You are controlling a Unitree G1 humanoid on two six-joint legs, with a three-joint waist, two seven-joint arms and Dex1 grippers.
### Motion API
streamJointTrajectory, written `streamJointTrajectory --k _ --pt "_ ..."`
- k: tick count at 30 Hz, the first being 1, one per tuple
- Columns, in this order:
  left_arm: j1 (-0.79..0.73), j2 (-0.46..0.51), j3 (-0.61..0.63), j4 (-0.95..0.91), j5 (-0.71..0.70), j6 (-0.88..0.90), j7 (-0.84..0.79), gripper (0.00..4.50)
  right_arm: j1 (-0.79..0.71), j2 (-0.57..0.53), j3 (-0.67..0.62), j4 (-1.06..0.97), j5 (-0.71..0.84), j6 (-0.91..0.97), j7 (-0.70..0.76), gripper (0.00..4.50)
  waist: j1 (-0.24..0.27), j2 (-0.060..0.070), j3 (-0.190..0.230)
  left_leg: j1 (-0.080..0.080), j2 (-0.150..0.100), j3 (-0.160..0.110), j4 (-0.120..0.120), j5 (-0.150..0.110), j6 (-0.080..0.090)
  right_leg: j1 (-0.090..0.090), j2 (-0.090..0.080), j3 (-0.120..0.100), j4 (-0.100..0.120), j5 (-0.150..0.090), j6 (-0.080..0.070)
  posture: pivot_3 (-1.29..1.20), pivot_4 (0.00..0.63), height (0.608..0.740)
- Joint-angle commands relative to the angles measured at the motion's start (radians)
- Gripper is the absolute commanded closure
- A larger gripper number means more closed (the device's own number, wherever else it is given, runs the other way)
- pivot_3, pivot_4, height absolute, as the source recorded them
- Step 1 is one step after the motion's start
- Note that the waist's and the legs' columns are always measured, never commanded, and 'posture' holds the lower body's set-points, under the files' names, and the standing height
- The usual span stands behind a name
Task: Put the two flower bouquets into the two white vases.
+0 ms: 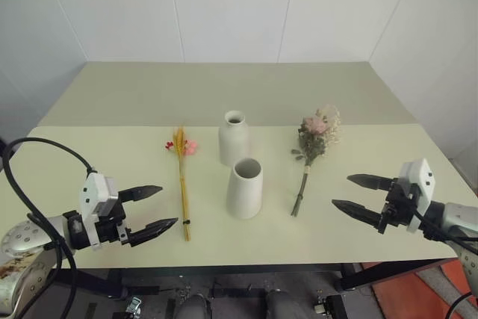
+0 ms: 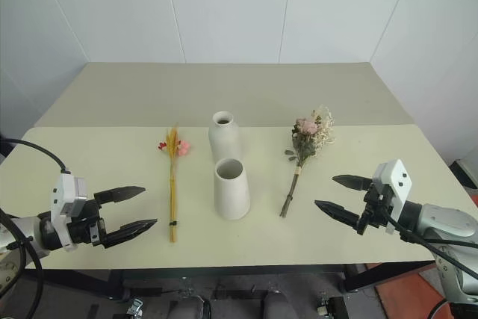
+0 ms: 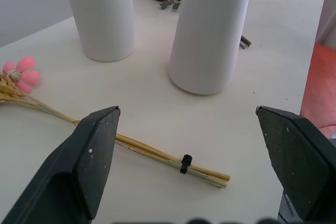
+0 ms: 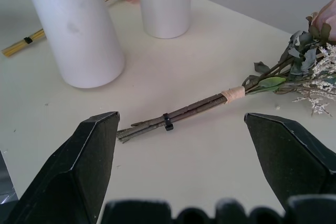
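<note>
Plainly, from the head views, the table (image 1: pixel 388 155) carries two bouquets and two white vases, four things in all. The narrow-necked vase (image 1: pixel 234 137) stands at the centre, and the wide-mouthed vase (image 1: pixel 245 188) stands just beside it at 6 o'clock. The thin wheat bouquet (image 1: pixel 181 184) lies flat at 9 o'clock from the vases, blossoms away from the robot. The rose bouquet (image 1: pixel 314 151) lies at 3 o'clock, head also away. The left gripper (image 1: pixel 153 207) hovers spread wide and empty near the wheat stems' cut end; the right gripper (image 1: pixel 358 193) hovers likewise, fingers apart, near the rose stems.

In the left wrist view, the wheat stalks (image 3: pixel 173 161) are bound by a small black tie (image 3: pixel 185 163). They look light, thin and brittle, so a hold near the tie seems safest.

In the right wrist view, the rose stems (image 4: pixel 178 116) carry a black tie (image 4: pixel 167 121) and a tan wrap (image 4: pixel 233 94). The bundle looks stiffer but top-heavy; gripping between the two bindings should keep it from swinging. Both vases appear smooth and likely to tip if knocked.
</note>
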Motion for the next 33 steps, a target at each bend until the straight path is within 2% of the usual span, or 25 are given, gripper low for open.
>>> streamJointTrajectory --k 1,27,30,33 --pt "-0.009 -0.002 0.007 -0.018 -0.003 -0.011 0.001 0.00 -0.022 -0.002 -0.008 -0.011 -0.001 -0.018 -0.003 0.02 0.000 0.000 0.000 0.000 0.000 0.000 0.000 0.000 0.000 0.000 0.000 0.000 0.000 0.000 0.000 0.00 0.150 0.740" --pt "-0.065 -0.011 -0.023 -0.008 0.015 -0.009 0.035 0.00 -0.116 0.019 0.035 -0.006 -0.014 0.036 -0.099 0.02 0.001 0.000 0.000 0.000 0.000 0.000 0.000 0.000 0.000 0.000 0.000 0.000 0.000 0.000 0.000 0.00 0.150 0.740" --pt "-0.081 -0.011 -0.032 -0.006 0.014 -0.013 0.034 0.00 -0.153 0.011 0.073 0.003 -0.063 0.085 -0.170 0.02 -0.002 0.000 0.000 0.000 0.000 0.000 0.000 0.000 0.000 0.000 0.000 0.000 0.000 0.000 0.000 0.00 0.150 0.740" --pt "-0.107 -0.008 -0.040 -0.004 0.004 -0.017 0.020 0.00 -0.291 0.002 0.149 0.011 -0.059 0.338 -0.285 0.02 -0.007 0.000 0.000 0.000 0.000 0.000 0.000 0.000 0.000 0.000 0.000 0.000 0.001 0.002 -0.003 0.00 0.150 0.740"
